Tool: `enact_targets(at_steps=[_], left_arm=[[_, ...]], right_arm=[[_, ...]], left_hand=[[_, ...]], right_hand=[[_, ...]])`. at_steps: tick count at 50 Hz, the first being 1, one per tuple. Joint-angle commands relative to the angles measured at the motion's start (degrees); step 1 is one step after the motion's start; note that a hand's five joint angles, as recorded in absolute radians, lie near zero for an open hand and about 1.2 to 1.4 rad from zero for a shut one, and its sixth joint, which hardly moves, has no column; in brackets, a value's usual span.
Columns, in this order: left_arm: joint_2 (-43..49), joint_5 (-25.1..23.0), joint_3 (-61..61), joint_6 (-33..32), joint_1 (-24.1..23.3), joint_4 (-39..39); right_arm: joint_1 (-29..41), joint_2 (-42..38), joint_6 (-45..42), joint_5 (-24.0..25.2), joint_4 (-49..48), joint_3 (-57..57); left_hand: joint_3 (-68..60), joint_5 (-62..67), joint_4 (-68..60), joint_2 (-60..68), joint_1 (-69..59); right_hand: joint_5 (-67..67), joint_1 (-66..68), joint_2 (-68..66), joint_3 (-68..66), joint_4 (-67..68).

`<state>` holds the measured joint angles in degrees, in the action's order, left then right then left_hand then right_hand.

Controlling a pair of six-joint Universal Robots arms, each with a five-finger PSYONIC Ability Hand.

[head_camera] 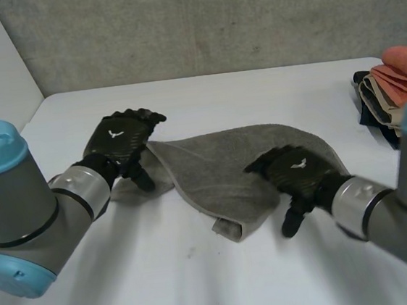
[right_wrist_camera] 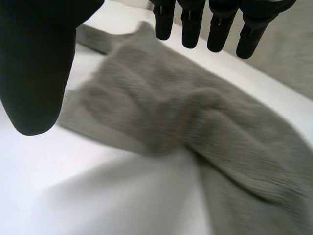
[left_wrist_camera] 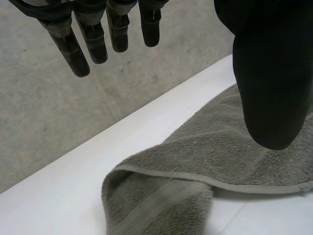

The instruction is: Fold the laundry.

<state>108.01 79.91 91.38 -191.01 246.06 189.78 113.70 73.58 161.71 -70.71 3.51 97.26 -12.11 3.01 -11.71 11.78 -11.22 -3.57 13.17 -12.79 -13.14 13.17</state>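
Grey terry towel (head_camera: 227, 164) lies near the middle of the white table (head_camera: 203, 284), between the two hands. It is a lopsided, rumpled shape, not a flat rectangle.

Left hand (head_camera: 119, 143) is over the towel's left end. In the left wrist view its fingers (left_wrist_camera: 93, 41) are straight and a little apart, and the thumb (left_wrist_camera: 269, 88) is held wide of them. Nothing is pinched. Beneath them, a corner of the towel (left_wrist_camera: 205, 161) is doubled over on itself, with the hem showing along the fold.

Right hand (head_camera: 296, 172) is over the towel's right part. In the right wrist view its fingers (right_wrist_camera: 217, 29) are straight and side by side, the thumb (right_wrist_camera: 34, 73) is well apart, and no cloth is between them. The towel (right_wrist_camera: 195, 122) below is ridged with loose creases.

Progress, as a judgement: this piece is early on
- At most one rough fold is in, and the edges are not lined up
- A small corner sticks out at the near edge
- Left to do: take hold, flatten, square the edges, fold down, and set it aside

Surroundings: a pile of folded clothes (head_camera: 393, 89) in salmon, beige and dark cloth sits at the table's right edge, well apart from the towel. These are likely finished items. A grey rough wall (head_camera: 211, 20) stands behind the table.

Obstacles: none on the table around the towel. The hindrance is the towel's own bunching and the turned-under corner
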Motion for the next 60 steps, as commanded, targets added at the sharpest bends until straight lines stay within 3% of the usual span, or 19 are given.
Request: enact_targets(at_steps=[1, 8, 17, 23, 26, 29, 36, 41, 46, 50, 59, 60], left_arm=[[-0.9, 0.2, 0.1, 2.3, 2.7, -2.2], [-1.2, -0.5, 1.2, 4.0, 5.0, -3.0], [-1.4, -1.8, 2.8, 4.2, 6.9, -2.7], [-1.1, -1.6, 3.2, 4.2, 7.3, -2.3], [-1.0, -1.4, 3.3, 4.2, 7.5, -2.3], [-0.8, -1.3, 3.1, 4.2, 7.6, -2.2], [1.1, -0.5, 0.9, 4.2, 8.6, -0.8], [5.4, -0.6, -3.6, 4.2, 9.4, -0.2], [12.6, -0.4, -10.7, 4.2, 8.8, -4.1], [17.9, -0.4, -15.3, 4.9, 7.9, -8.3], [26.5, 1.5, -22.8, 6.2, 5.7, -12.4], [27.2, 1.8, -23.5, 7.0, 5.7, -12.5]], right_arm=[[8.2, -4.6, 2.7, -3.4, -4.7, -0.7], [11.4, -9.9, 2.8, -11.1, -13.0, -1.3], [11.6, -13.5, 1.6, -11.1, -15.2, -1.9], [11.8, -14.8, 0.7, -10.6, -17.0, -2.5], [12.1, -14.5, 0.7, -10.5, -17.3, -2.4], [12.2, -13.2, 1.1, -10.3, -17.9, -2.2], [10.9, -3.5, 2.3, -7.3, -15.4, -1.8], [9.9, 5.8, 0.9, -3.7, -6.8, -3.4], [7.3, 16.0, -1.0, 2.7, 1.4, -4.5], [5.5, 22.1, -1.1, 7.2, 2.7, -5.0], [-0.2, 31.1, 4.2, 12.4, 4.2, -6.9], [-0.7, 31.5, 4.7, 12.8, 4.2, -6.8]], left_hand=[[2.1, -3.0, 1.7, -1.8, 1.2], [2.1, -3.0, 1.7, -1.8, 1.2], [2.1, -3.0, 1.7, -1.8, 1.2], [2.1, -3.0, 1.7, -1.8, 1.2], [2.1, -3.0, 1.7, -1.8, 1.2], [2.1, -3.0, 1.7, -1.8, 1.2], [2.1, -3.0, 1.7, -1.8, 1.2], [2.1, -3.0, 1.7, -1.8, 1.2], [2.1, -3.0, 1.7, -1.8, 1.2], [2.1, -3.0, 1.7, -1.8, 1.2], [2.1, -3.0, 1.7, -1.8, 1.2], [-19.7, 18.8, -20.1, 20.1, -20.6]], right_hand=[[-11.9, 12.3, -12.6, -12.3, 12.3], [-21.1, 21.5, -21.9, -21.6, 21.5], [-22.2, 22.6, -22.9, -22.6, 22.6], [-38.1, 38.5, -38.9, -38.6, 38.5], [-66.3, 66.7, -67.1, -66.7, 66.7], [-66.4, 66.8, -67.2, -66.9, 66.8], [-66.4, 66.8, -67.2, -66.9, 66.8], [-66.4, 66.8, -67.2, -66.9, 66.8], [-66.4, 66.8, -67.2, -66.9, 66.8], [-66.4, 66.8, -67.2, -66.9, 66.8], [-66.4, 66.8, -67.2, -66.9, 66.8], [-66.4, 66.8, -67.2, -66.9, 66.8]])
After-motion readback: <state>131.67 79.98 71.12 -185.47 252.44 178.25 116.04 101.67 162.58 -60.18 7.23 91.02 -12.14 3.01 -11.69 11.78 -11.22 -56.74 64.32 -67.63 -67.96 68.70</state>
